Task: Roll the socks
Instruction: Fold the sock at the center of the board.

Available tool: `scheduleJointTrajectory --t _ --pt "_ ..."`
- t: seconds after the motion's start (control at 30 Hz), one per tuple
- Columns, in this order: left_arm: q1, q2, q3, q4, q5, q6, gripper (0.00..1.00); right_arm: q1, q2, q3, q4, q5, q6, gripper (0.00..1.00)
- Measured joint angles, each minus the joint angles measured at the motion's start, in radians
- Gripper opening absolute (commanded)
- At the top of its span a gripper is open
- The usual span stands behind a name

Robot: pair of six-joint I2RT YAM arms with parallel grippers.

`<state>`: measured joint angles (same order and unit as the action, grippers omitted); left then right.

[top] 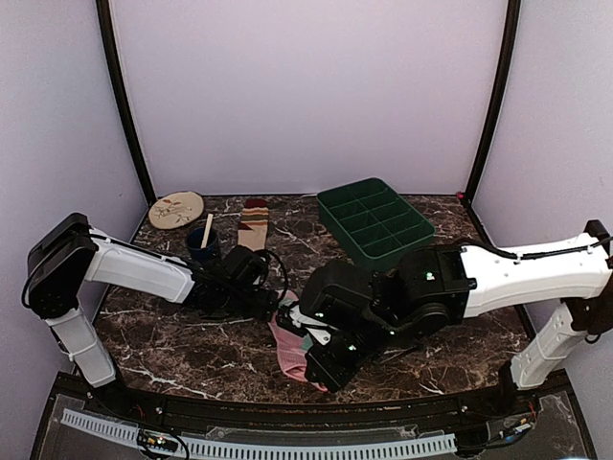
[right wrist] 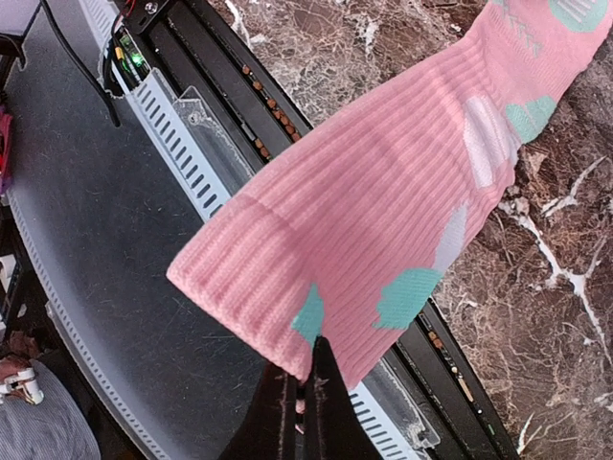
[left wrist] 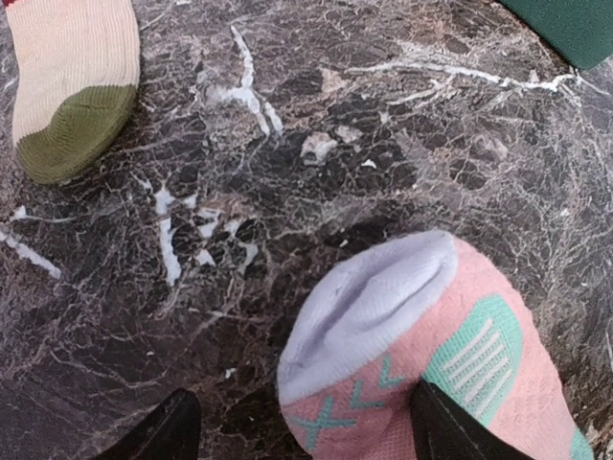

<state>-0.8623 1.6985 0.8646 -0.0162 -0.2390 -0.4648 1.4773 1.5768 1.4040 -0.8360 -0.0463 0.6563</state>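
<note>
Presently, pink sock [top: 287,350]: lies lengthwise on the dark marble table [top: 192,355], close to the front edge, between the two grippers; bears teal and white marks and a pale lavender toe.
Toe end: points toward the back, partly between the left fingers.
Left gripper [left wrist: 305,398]: fingers spread wide; one finger [left wrist: 450,431] at the sock's side, contact impossible to tell; the other apart from it over bare marble.
Right gripper [right wrist: 302,412]: fingers pressed together, pinching the cuff's edge.
Cuff end: held up over the white slotted rail [right wrist: 182,144] at the front.
Tan sock [top: 254,225]: lies flat farther back, well apart from the pink one; shows cream ribbing and an olive toe.
Cup [top: 201,244]: stands just left of the tan sock, a stick inside.
Plate [top: 176,209]: back left corner.
Tray [top: 350,188]: green, divided into compartments, back right.
</note>
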Motion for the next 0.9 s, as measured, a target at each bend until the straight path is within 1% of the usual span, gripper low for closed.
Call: scheduleJointTrajectory --t 0.13,0.43,0.7,0.9 --pt "0.0 0.043 0.0 0.005 0.016 -0.01 0.77 0.0 0.045 0.048 -0.041 0.021 -0.03 0.0" --pt "0.0 0.036 -0.031 0.06 0.026 -0.037 0.77 -0.017 0.123 0.165 -0.158 0.129 -0.116 0.0" --pt "0.0 0.011 -0.064 0.078 0.034 -0.055 0.77 -0.105 0.162 0.256 -0.19 0.24 -0.22 0.0" --pt "0.0 -0.019 -0.102 0.097 0.041 -0.082 0.77 -0.151 0.215 0.266 -0.178 0.306 -0.303 0.0"
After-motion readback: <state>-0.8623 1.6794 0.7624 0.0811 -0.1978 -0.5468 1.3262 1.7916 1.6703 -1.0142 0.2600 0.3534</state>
